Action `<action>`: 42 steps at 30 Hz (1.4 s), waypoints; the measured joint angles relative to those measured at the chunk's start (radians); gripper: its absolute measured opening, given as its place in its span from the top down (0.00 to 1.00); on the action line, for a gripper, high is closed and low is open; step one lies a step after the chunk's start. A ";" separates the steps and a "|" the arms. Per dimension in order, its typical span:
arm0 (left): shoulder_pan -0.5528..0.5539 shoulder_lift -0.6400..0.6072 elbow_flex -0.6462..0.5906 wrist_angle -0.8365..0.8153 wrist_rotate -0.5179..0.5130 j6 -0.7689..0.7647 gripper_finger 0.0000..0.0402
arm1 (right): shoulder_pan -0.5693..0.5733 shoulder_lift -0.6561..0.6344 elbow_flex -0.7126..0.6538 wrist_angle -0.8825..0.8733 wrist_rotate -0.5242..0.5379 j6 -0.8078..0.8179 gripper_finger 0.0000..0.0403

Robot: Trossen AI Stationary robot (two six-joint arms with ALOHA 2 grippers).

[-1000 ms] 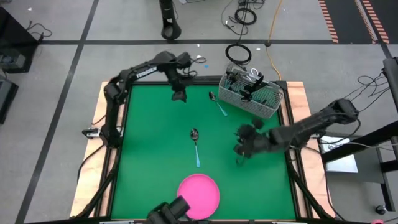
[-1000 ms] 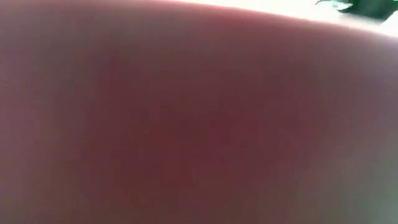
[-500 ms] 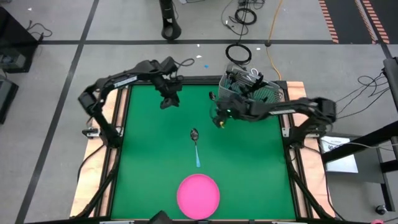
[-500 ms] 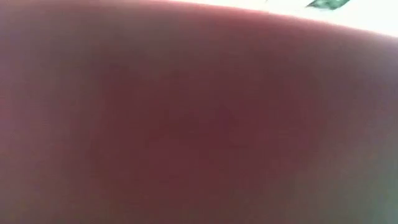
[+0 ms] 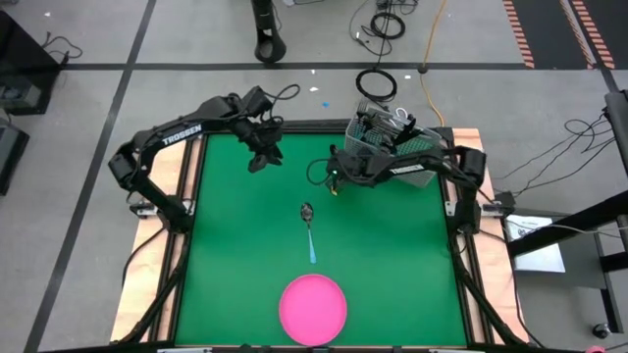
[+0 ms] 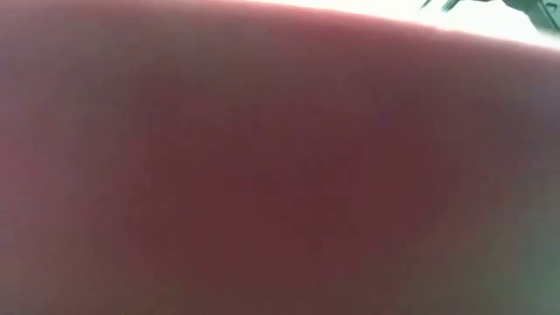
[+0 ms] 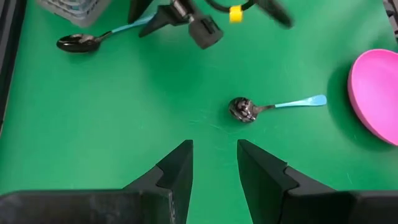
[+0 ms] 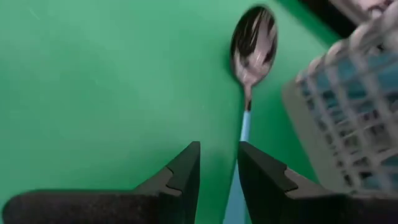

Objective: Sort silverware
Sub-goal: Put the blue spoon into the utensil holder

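One spoon point(image 5: 308, 218) with a light-blue handle lies flat mid-table, its dark bowl toward the far edge. A second spoon point(image 8: 252, 38) lies flat beside the grey wire basket point(image 5: 404, 149), which holds more silverware. My right gripper point(image 5: 334, 182) hangs open over this second spoon; in the right wrist view its handle point(image 8: 244, 130) runs into the gap between the fingers. My left gripper point(image 5: 260, 159) hovers open and empty over the far left of the green mat, its fingers point(image 7: 177, 168) pointing toward the middle spoon point(image 7: 244, 109).
A round pink plate point(image 5: 313, 307) sits by the near edge, centred. The basket point(image 7: 68, 7) stands at the far right corner. Bare green mat point(image 5: 235, 245) lies between the spoons and the plate. The low view is filled by a blurred pink-red surface.
My right gripper has swung from the right middle of the table toward the far left and dropped, ending over the spoon beside the basket. My left gripper has drifted toward the table's left edge and risen a little. Neither spoon has moved.
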 joint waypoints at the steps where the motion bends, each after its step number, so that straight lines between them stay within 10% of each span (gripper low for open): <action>1: 0.000 0.000 0.000 0.000 0.000 0.000 0.69 | -0.003 0.010 0.000 -0.001 0.000 0.009 0.76; 14: 0.000 0.000 0.000 0.024 -0.015 0.003 0.69 | -0.012 0.028 0.000 0.011 0.092 0.023 0.76; 42: 0.000 0.001 0.000 0.044 -0.029 -0.001 0.69 | -0.077 0.066 -0.006 0.068 -0.140 0.056 0.83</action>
